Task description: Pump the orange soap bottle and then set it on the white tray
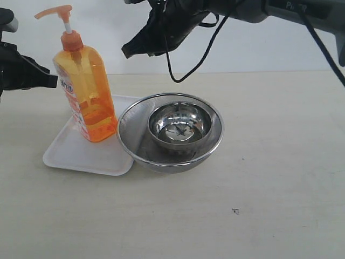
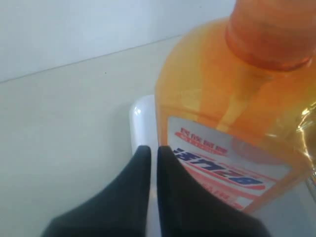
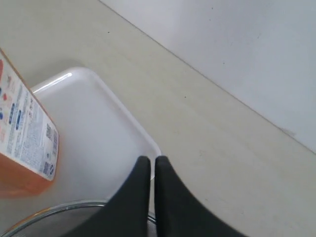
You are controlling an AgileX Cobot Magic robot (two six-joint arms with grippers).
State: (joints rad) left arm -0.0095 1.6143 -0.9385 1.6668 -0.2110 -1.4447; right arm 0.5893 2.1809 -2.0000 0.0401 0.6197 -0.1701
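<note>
left claw (image 2: 149, 149), right claw (image 3: 148, 159) pressed together — orange soap bottle (image 1: 86, 91) upright inside white tray (image 1: 67, 156) rim.

A soap bottle (image 1: 85, 94) stands upright on a tray (image 1: 70, 152), near its middle, on a table (image 1: 269, 205). At the tray's 3 o'clock a strainer (image 1: 135, 145) sits against its edge, a smaller bowl (image 1: 179, 125) nested inside. The left gripper (image 1: 54, 81) hangs at the bottle's 9 o'clock, the right gripper (image 1: 125, 51) at its 2 o'clock.
</note>
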